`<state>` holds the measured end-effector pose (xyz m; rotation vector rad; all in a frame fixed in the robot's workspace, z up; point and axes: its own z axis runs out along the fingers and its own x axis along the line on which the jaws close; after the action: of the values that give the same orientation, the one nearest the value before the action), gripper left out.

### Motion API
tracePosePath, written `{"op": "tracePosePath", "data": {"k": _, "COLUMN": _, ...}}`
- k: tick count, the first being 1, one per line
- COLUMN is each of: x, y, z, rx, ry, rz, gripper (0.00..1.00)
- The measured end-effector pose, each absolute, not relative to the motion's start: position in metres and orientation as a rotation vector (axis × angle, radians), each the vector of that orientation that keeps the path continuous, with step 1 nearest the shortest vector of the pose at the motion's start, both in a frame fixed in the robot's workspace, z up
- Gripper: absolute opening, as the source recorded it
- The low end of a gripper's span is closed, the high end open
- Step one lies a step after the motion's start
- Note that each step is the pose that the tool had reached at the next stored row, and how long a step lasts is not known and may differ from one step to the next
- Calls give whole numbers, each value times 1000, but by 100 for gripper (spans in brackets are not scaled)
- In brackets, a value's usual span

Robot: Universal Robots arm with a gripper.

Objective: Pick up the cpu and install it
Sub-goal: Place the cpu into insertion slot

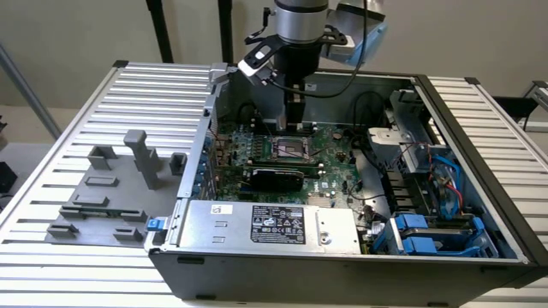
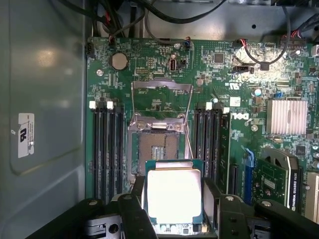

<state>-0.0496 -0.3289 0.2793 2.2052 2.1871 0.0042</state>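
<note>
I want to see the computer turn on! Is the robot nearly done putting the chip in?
About halfway. Done: the cpu is picked up, clamped in the gripper. In hand: it hangs over the motherboard, close to the open socket. Left: the socket is empty, its metal frame flipped up; the chip is not seated yet.

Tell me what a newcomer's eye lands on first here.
The open computer case with its green motherboard, and the arm reaching down into it. In the wrist view, the pale silver cpu sits clamped in the gripper, just short of the open socket. Grey fixture blocks stand on the exterior view's left.
</note>
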Motion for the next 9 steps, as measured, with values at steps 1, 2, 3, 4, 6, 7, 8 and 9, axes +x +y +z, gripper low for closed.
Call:
{"op": "tracePosePath", "data": {"k": 1, "x": -50, "y": -329, "z": 277, "rx": 2206, "ry": 2186, "rz": 4, "gripper": 55}}
{"op": "tracePosePath", "data": {"k": 2, "x": -50, "y": -329, "z": 276, "rx": 2207, "ry": 2185, "rz": 4, "gripper": 55}}
{"op": "tracePosePath", "data": {"k": 3, "x": -50, "y": -329, "z": 274, "rx": 2208, "ry": 2184, "rz": 4, "gripper": 55}}
{"op": "tracePosePath", "data": {"k": 4, "x": -50, "y": -329, "z": 272, "rx": 2209, "ry": 2184, "rz": 4, "gripper": 55}}
{"op": "tracePosePath", "data": {"k": 6, "x": -50, "y": -329, "z": 269, "rx": 2210, "ry": 2183, "rz": 4, "gripper": 55}}
{"op": "tracePosePath", "data": {"k": 7, "x": -49, "y": -328, "z": 267, "rx": 2210, "ry": 2182, "rz": 4, "gripper": 55}}
{"op": "tracePosePath", "data": {"k": 8, "x": -49, "y": -328, "z": 265, "rx": 2210, "ry": 2182, "rz": 4, "gripper": 55}}
{"op": "tracePosePath", "data": {"k": 9, "x": -49, "y": -327, "z": 263, "rx": 2211, "ry": 2182, "rz": 4, "gripper": 55}}
